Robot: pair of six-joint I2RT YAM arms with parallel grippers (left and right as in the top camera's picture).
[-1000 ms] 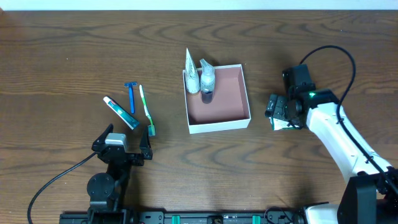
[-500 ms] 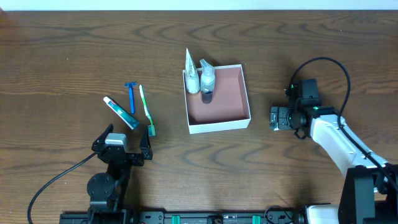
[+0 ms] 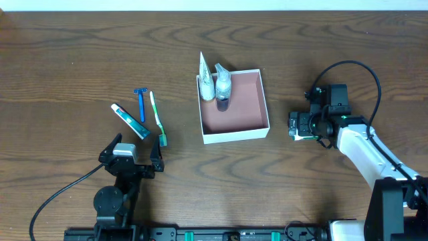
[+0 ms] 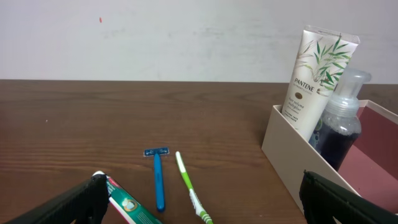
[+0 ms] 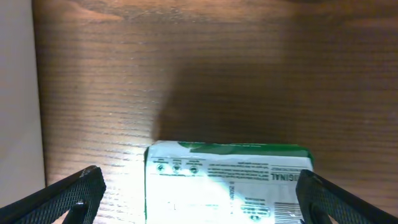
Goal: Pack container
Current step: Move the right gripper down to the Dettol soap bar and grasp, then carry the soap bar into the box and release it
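Right fingers (image 5: 78, 193) wide open, straddling carton (image 5: 227, 180) right of container (image 3: 234, 136), not gripping. Left fingers (image 4: 74, 202) wide open, empty, left of container.

The green-and-white carton (image 5: 227, 180) runs off the right wrist view's bottom edge; overhead, the right gripper (image 3: 296, 126) seems to hide most of it.

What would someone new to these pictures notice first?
The square white cardboard box with a reddish-brown inside sits centrally, a white Pantene tube and a dark pump bottle standing in its far-left corner. Left of it lie a blue razor, green toothbrush and toothpaste tube. At right, the right end effector hangs open over a green-and-white carton.
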